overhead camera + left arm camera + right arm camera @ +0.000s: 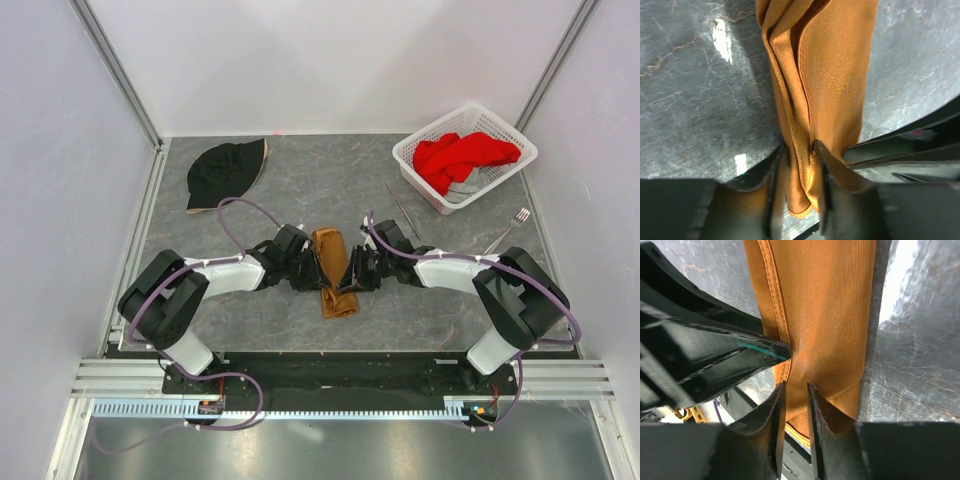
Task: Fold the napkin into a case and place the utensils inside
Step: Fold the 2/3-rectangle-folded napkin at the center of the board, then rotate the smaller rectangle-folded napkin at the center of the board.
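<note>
The napkin (334,262) lies as a narrow folded strip in the middle of the desk (330,180), running lengthwise away from the arms' bases, between the two arms. Around it we see a black hat (225,172) at the far left, well apart from it, and a white basket (465,150) in the far right corner. The basket holds a bunched red cloth (460,157) with something grey (462,188) at its near edge. The knife (403,212) lies on the desk just left of the basket and the fork (508,230) just on its near side. Both are apart from the napkin and outside it. The left fingers (307,275) and right fingers (351,278) crowd the strip's near half from either side, almost meeting. We see each pair standing narrowly apart, the left around the napkin's edge and the right over the napkin.
</note>
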`<action>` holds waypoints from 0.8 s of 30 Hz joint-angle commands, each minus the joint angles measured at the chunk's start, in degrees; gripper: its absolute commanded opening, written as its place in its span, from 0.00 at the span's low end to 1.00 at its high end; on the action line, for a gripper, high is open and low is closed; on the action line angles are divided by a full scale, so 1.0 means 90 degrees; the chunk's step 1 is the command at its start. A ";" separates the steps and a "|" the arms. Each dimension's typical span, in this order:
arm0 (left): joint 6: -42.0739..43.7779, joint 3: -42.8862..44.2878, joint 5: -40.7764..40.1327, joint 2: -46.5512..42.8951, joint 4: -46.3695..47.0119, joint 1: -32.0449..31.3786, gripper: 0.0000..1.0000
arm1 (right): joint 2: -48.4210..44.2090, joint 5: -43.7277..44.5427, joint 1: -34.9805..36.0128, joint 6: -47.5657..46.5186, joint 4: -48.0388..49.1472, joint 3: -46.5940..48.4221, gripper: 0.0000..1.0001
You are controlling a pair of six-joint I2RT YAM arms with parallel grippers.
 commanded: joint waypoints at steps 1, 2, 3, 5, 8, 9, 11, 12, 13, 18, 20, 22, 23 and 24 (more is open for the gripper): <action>-0.0137 0.0025 0.0050 -0.0308 -0.0056 0.0149 0.43 | -0.0096 -0.0004 0.0098 0.0178 0.0748 -0.0179 0.28; -0.0040 0.0055 0.0050 -0.0308 -0.0125 0.0188 0.45 | -0.0135 -0.0014 0.0118 0.0149 0.0749 -0.0198 0.27; 0.0038 0.0190 0.0040 -0.0299 -0.0194 0.0295 0.46 | -0.0135 0.0015 0.0118 0.0120 0.0710 -0.0189 0.26; 0.0310 0.0502 -0.0008 -0.0114 -0.0409 0.0403 0.48 | -0.0203 0.0054 0.0118 0.0003 0.0622 -0.0189 0.25; 0.0779 0.1175 -0.0067 0.0247 -0.0827 0.0549 0.48 | -0.0281 0.0045 0.0137 -0.0095 0.0534 -0.0140 0.25; 0.0859 0.1323 -0.0067 0.0480 -0.0907 0.0627 0.48 | -0.0291 0.0035 0.0166 -0.0115 0.0524 -0.0121 0.25; 0.0986 0.1606 -0.0077 0.0629 -0.0947 0.0715 0.47 | -0.0350 0.0035 0.0196 -0.0115 0.0475 -0.0101 0.25; 0.1025 0.1695 -0.0096 0.0774 -0.0947 0.0725 0.45 | -0.0369 0.0045 0.0254 -0.0096 0.0475 -0.0111 0.25; 0.1054 0.1783 -0.0135 0.0863 -0.0956 0.0745 0.44 | -0.0398 0.0074 0.0284 -0.0096 0.0475 -0.0149 0.25; 0.1113 0.2184 -0.0155 0.1361 -0.1093 0.0872 0.31 | -0.0262 0.0093 0.0576 0.0148 0.0874 -0.0432 0.24; 0.1123 0.2232 -0.0203 0.1479 -0.1083 0.0911 0.28 | -0.0204 0.0162 0.0732 0.0197 0.0953 -0.0559 0.23; 0.1162 0.2272 -0.0243 0.1586 -0.1083 0.0950 0.25 | -0.0068 0.0240 0.0782 0.0197 0.1139 -0.0696 0.23; 0.1172 0.2339 -0.0233 0.1625 -0.1074 0.0969 0.24 | 0.0001 0.0259 0.0782 0.0159 0.1207 -0.0735 0.22; 0.1191 0.2369 -0.0214 0.1654 -0.1083 0.0989 0.21 | 0.0079 0.0289 0.0772 0.0120 0.1217 -0.0745 0.22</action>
